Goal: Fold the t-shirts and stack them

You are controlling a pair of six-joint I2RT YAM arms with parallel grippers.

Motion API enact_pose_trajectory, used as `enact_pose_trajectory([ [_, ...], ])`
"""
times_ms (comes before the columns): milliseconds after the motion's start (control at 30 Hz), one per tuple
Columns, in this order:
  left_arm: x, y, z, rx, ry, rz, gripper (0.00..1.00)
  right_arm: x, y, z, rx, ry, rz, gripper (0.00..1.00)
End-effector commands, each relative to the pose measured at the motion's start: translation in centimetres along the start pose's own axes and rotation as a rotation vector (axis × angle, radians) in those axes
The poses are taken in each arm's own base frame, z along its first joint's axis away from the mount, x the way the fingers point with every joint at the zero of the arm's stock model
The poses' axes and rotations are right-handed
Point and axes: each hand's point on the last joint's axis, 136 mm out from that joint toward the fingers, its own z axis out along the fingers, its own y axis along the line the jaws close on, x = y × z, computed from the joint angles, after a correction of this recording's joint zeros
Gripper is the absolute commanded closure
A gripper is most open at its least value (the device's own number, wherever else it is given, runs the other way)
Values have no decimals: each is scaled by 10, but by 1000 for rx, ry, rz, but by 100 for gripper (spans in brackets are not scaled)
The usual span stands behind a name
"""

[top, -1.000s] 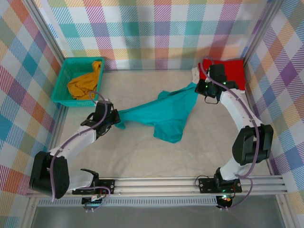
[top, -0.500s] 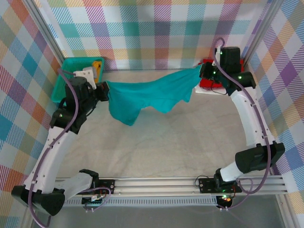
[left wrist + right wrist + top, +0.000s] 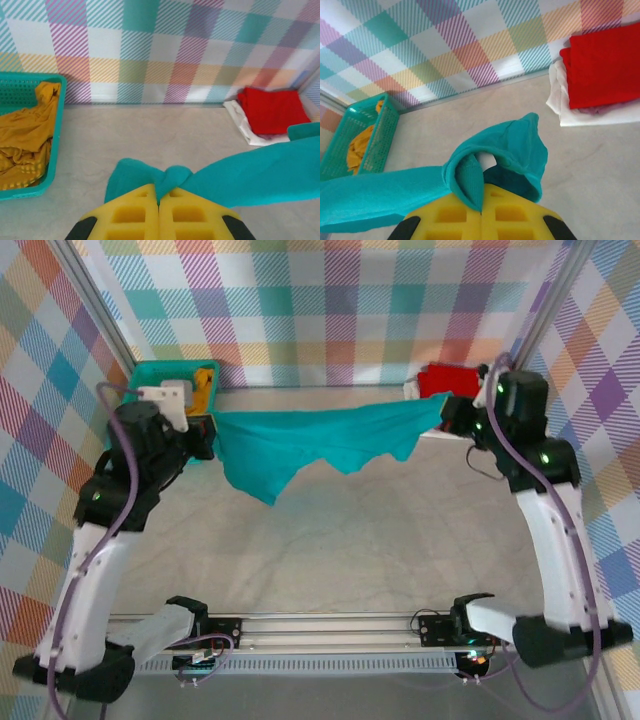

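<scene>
Teal t-shirt (image 3: 320, 435) hangs in the air between your two arms, above the worktop (image 3: 350, 550). Your left end effector (image 3: 207, 435) is pinched tight on one end. Your right end effector (image 3: 447, 417) is pinched tight on the other. The top edge looks straight, but one corner droops low. To do this well, hold both ends level and pull gently apart. Then lower the shirt flat onto the bare middle, away from the red t-shirt (image 3: 445, 380) and the basket (image 3: 150, 380).

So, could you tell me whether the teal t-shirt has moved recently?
Yes. The teal t-shirt went from mid-table toward the back wall, now stretched beside the basket.
</scene>
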Motion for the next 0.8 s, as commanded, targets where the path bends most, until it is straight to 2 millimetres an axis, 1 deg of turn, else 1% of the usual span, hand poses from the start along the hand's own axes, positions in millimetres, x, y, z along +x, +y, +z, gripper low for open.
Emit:
enact_pose_trajectory([
  [0, -9, -21, -53, 116, -46, 38, 100, 18, 12, -37, -84, 9, 48, 100],
  [67, -14, -32, -69, 177, -61, 23, 100, 25, 13, -55, -92, 4, 65, 100],
  [133, -19, -39, -71, 208, -49, 19, 100, 26, 6, -67, -53, -12, 75, 100],
  [167, -21, -37, -65, 193, -36, 25, 100, 25, 2, -68, -25, -16, 78, 100],
  [200, -23, -30, -55, 151, -25, 38, 100, 25, -8, -63, 29, -9, 82, 100],
  [233, -24, -24, -44, 114, -19, 47, 100, 25, -12, -57, 55, 4, 82, 100],
  [267, -24, -20, -28, 89, -1, 67, 100, 25, -17, -44, 87, 30, 82, 100],
  [333, -17, -14, 19, 64, 69, 99, 100, 29, -30, -4, 152, 100, 95, 100],
  [367, -12, -11, 41, 61, 100, 109, 100, 31, -36, 11, 171, 125, 105, 100],
  [400, -5, -12, 63, 75, 124, 134, 100, 35, -43, 33, 194, 155, 118, 100],
  [433, 6, -11, 90, 87, 158, 152, 100, 39, -52, 53, 218, 175, 136, 98],
  [467, 20, -9, 112, 92, 195, 163, 100, 45, -60, 70, 233, 193, 152, 98],
  [500, 36, -6, 137, 100, 236, 175, 100, 55, -72, 96, 256, 223, 173, 97],
  [533, 55, -2, 162, 99, 281, 189, 100, 67, -84, 116, 285, 254, 189, 95],
  [567, 77, 5, 186, 88, 337, 202, 94, 76, -93, 130, 305, 279, 199, 91],
  [600, 97, 10, 209, 88, 382, 216, 77, 92, -108, 150, 339, 320, 218, 81],
  [633, 121, 13, 231, 100, 438, 234, 59, 106, -118, 166, 352, 361, 235, 72],
  [667, 137, 19, 247, 93, 480, 244, 44, 115, -123, 175, 357, 385, 243, 64],
  [700, 153, 29, 264, 53, 518, 245, 35, 126, -128, 186, 366, 419, 251, 54],
  [733, 162, 41, 275, -4, 547, 248, 32, 131, -128, 190, 354, 440, 252, 49],
  [767, 164, 48, 280, -49, 558, 246, 31, 133, -124, 192, 333, 454, 247, 46],
])
